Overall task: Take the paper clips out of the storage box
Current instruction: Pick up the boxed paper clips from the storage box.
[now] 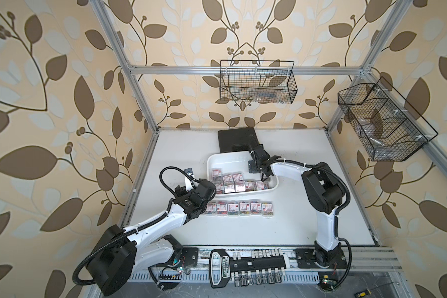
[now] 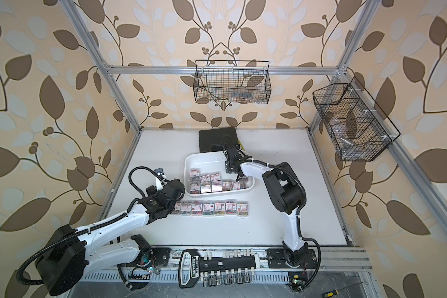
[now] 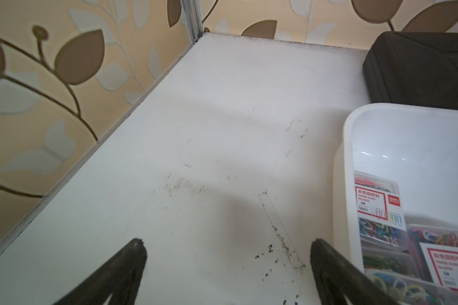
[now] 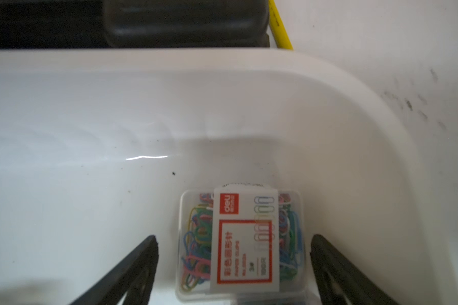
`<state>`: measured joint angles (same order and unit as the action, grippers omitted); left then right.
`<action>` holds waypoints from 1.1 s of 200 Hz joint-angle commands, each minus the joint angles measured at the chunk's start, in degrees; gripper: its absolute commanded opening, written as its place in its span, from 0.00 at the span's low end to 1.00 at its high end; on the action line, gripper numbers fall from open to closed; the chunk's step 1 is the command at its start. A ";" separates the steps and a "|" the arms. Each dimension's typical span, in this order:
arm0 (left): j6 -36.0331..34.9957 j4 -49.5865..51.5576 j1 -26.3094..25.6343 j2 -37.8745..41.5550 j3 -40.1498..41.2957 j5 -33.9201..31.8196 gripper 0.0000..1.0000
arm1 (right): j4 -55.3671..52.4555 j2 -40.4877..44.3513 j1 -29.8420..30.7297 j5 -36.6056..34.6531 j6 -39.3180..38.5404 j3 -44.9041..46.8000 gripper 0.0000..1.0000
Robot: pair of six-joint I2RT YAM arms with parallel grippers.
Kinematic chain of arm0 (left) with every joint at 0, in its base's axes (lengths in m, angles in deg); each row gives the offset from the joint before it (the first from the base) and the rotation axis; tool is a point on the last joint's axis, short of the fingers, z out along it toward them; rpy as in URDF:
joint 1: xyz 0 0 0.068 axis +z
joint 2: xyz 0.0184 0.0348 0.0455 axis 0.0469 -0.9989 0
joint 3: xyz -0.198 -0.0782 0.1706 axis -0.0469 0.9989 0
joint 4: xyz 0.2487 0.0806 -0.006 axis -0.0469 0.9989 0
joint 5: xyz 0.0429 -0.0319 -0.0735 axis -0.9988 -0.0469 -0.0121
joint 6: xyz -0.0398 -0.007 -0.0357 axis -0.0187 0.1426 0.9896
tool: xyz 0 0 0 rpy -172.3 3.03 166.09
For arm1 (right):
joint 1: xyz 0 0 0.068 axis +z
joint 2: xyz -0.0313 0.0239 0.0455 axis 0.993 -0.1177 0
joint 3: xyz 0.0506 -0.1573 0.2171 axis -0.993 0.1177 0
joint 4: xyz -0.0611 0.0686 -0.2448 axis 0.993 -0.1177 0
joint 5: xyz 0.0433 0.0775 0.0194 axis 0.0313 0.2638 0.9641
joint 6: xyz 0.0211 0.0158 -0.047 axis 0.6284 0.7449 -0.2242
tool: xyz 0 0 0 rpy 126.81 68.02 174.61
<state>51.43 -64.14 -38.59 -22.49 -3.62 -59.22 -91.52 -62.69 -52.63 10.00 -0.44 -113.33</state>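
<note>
Counting a row of paper clips [image 1: 244,207] out on the table [image 1: 243,232], we see about ten left in the storage box [image 1: 227,161], right gripper [image 4: 234,237] spread around one, left gripper [image 3: 228,241] splayed, empty.

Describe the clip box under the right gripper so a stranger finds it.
Look in the white storage box, at its end beside the right arm. One clear clip box there lies between the open fingers of the right gripper; no neighbour does.
</note>
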 commanded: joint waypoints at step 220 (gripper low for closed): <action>0.67 0.15 0.50 1.30 -1.16 -0.69 0.99 | -4.66 18.54 6.13 -4.00 -0.49 2.84 0.65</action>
<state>51.43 -64.14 -38.59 -22.42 -3.62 -59.20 -96.75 -52.09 -47.36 9.23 -1.93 -115.82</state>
